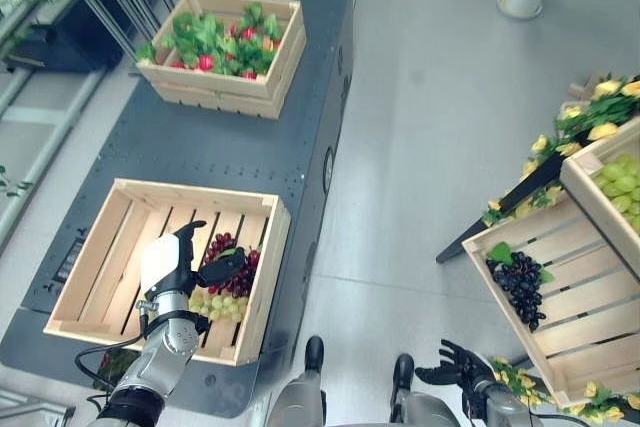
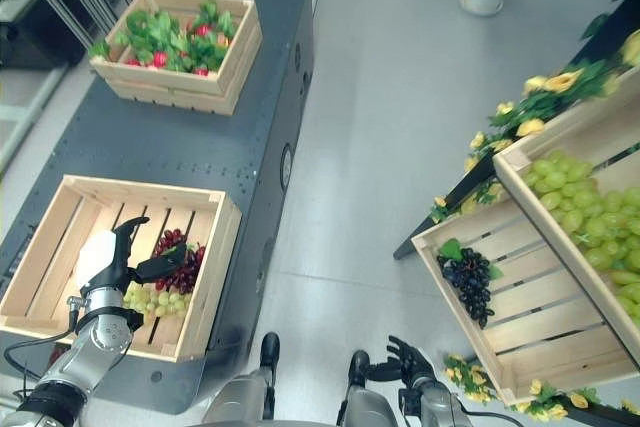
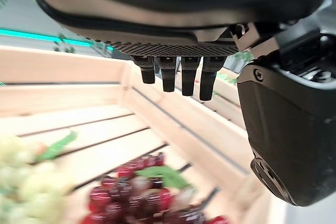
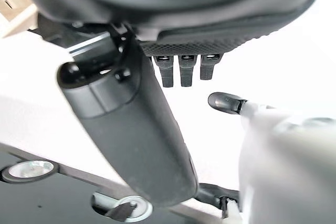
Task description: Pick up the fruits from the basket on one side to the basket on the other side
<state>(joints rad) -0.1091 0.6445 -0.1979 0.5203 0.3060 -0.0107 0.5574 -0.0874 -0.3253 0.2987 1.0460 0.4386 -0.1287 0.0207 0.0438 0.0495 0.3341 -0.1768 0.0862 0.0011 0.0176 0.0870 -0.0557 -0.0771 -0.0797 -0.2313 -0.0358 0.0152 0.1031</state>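
A wooden crate (image 1: 200,190) on the dark platform at my left holds a red grape bunch (image 1: 224,243) and a green grape bunch (image 1: 215,304) at its right end. My left hand (image 1: 170,267) hovers open just above them, thumb spread over the red grapes (image 3: 142,192), holding nothing. At my right, a tilted wooden crate (image 1: 585,317) holds a dark grape bunch (image 1: 520,285) with a leaf. My right hand (image 1: 455,362) hangs low beside that crate's near corner, open, with nothing in it.
A second crate (image 1: 225,47) with red fruit and green leaves stands at the platform's far end. Another crate with green grapes (image 1: 620,182) sits above the right crate, ringed by yellow flowers (image 1: 575,127). Grey floor lies between the platform and the right stand.
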